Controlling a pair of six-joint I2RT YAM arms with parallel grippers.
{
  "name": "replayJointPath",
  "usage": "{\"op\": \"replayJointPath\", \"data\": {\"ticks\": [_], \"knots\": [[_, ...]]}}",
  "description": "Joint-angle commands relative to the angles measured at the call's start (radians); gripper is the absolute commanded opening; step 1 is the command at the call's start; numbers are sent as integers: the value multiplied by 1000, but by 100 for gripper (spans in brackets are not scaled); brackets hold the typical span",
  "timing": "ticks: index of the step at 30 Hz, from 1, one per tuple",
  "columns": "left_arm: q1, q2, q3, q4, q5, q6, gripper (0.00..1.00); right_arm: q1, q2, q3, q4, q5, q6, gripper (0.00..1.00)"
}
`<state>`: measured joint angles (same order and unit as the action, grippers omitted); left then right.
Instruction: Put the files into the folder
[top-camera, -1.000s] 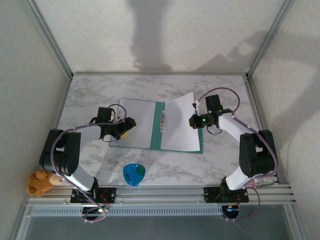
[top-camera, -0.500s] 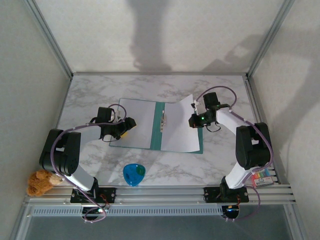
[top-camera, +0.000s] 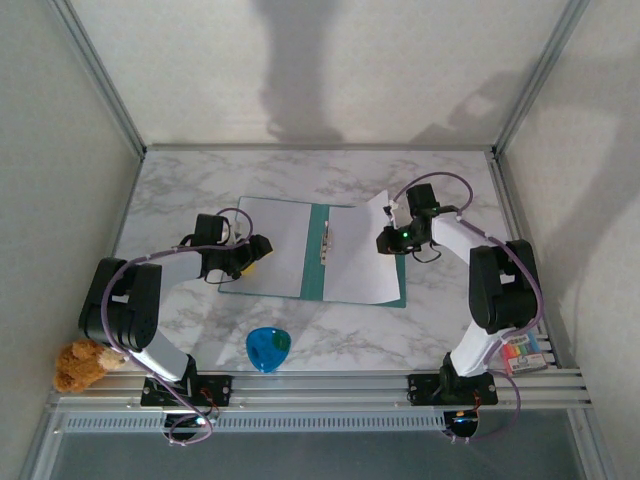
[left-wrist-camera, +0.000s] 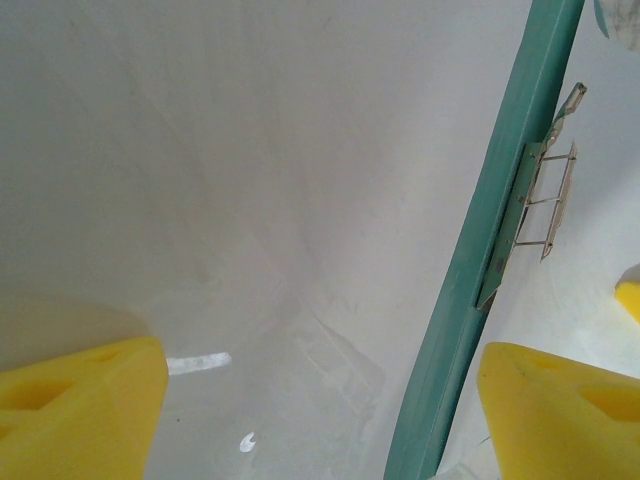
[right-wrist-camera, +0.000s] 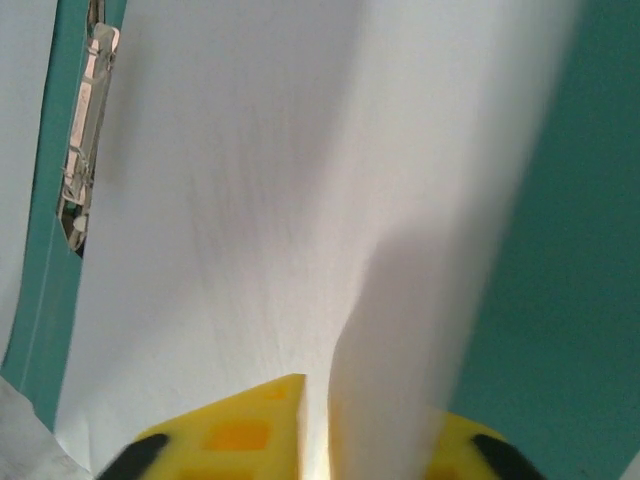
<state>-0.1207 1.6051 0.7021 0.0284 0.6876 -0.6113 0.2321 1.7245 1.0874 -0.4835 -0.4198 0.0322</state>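
1. A blue cup (top-camera: 268, 348) stands near the front edge, apart from the folder (top-camera: 318, 262). A brown plush toy (top-camera: 80, 365) lies by the left arm's base.
2. The folder lies open mid-surface, with the files (top-camera: 358, 262) on its right leaf, beside the metal clip (left-wrist-camera: 545, 195) on the spine.
3. The left end effector (top-camera: 258, 248) is spread wide over the left leaf. The right end effector (top-camera: 392, 240) is opening around the files' raised edge.
4. The surface (top-camera: 440, 320) is marble-patterned, enclosed by pale walls and aluminium posts (top-camera: 100, 75).
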Motion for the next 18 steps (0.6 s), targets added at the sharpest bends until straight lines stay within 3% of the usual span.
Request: {"op": "replayJointPath", "data": {"ticks": [1, 11, 18], "knots": [[8, 7, 14, -70, -34, 20, 82, -11, 13, 34, -19, -4, 30, 23], [8, 12, 20, -74, -35, 21, 81, -15, 20, 48, -35, 46, 74, 38], [8, 8, 22, -79, -36, 22, 81, -25, 24, 32, -25, 45, 87, 40]]}}
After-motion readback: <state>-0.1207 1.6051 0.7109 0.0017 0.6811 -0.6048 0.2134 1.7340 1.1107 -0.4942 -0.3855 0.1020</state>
